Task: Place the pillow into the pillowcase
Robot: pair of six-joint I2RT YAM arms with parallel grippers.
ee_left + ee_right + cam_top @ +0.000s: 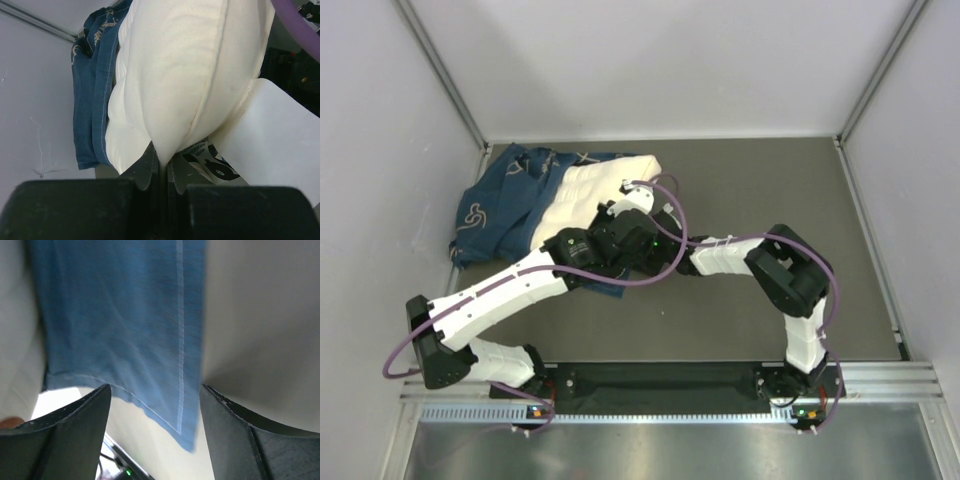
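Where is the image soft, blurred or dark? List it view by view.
Top external: sharp, evenly lit, faint shadows on the table. Left wrist: the pillow is crisp and bright; the left gripper pinching it is near-black. Right wrist: the pillowcase is smeared and soft; the right gripper looks sharper.

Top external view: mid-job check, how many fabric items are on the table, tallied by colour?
Cream-white: 1 (pillow)
Dark blue: 1 (pillowcase)
Total: 2
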